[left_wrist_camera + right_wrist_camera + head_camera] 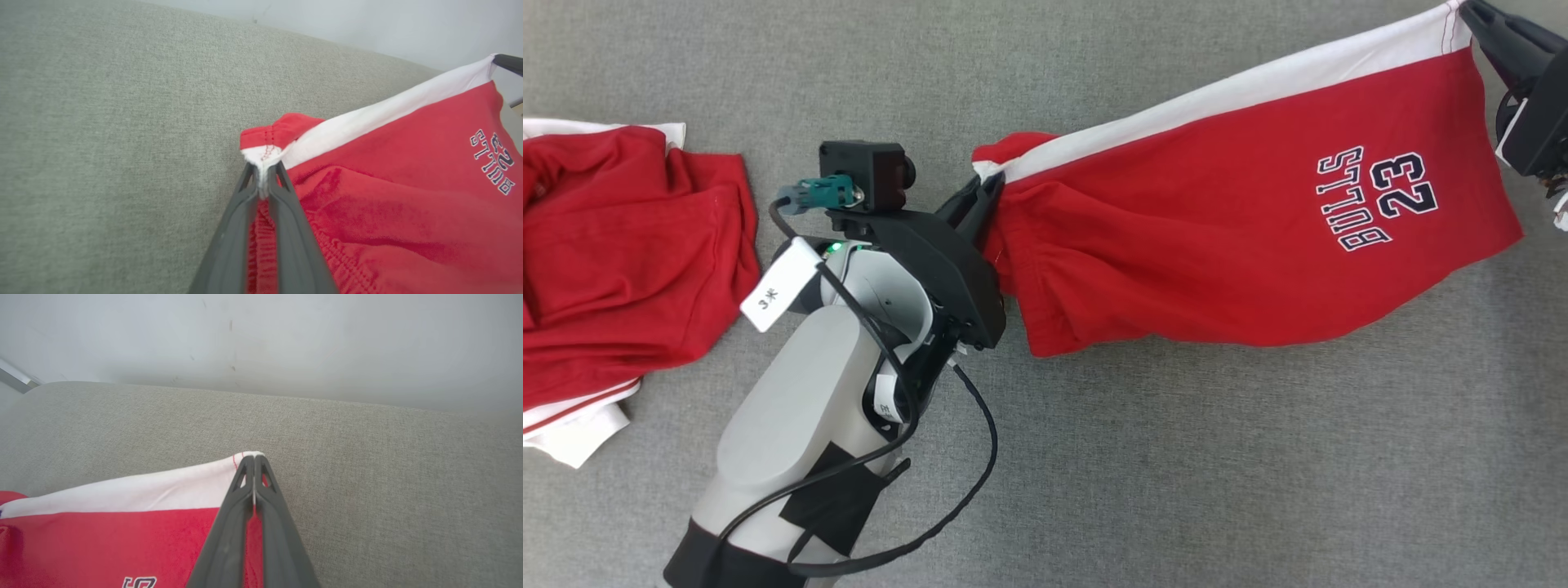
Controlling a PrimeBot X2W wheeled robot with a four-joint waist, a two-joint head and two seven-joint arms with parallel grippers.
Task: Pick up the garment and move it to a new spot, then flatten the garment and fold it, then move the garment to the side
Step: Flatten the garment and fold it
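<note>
We see a grey woven fabric surface (1176, 474) with a crumpled red-and-white garment (621, 261) lying at its left; the stretched red shorts (1217, 245) do not touch that garment.

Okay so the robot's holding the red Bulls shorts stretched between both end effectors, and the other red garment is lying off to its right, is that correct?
Not quite: the head view shows the other red garment lying to the robot's left. The rest holds: the left end effector and right end effector are both shut on the red Bulls shorts, stretched between them.
</note>
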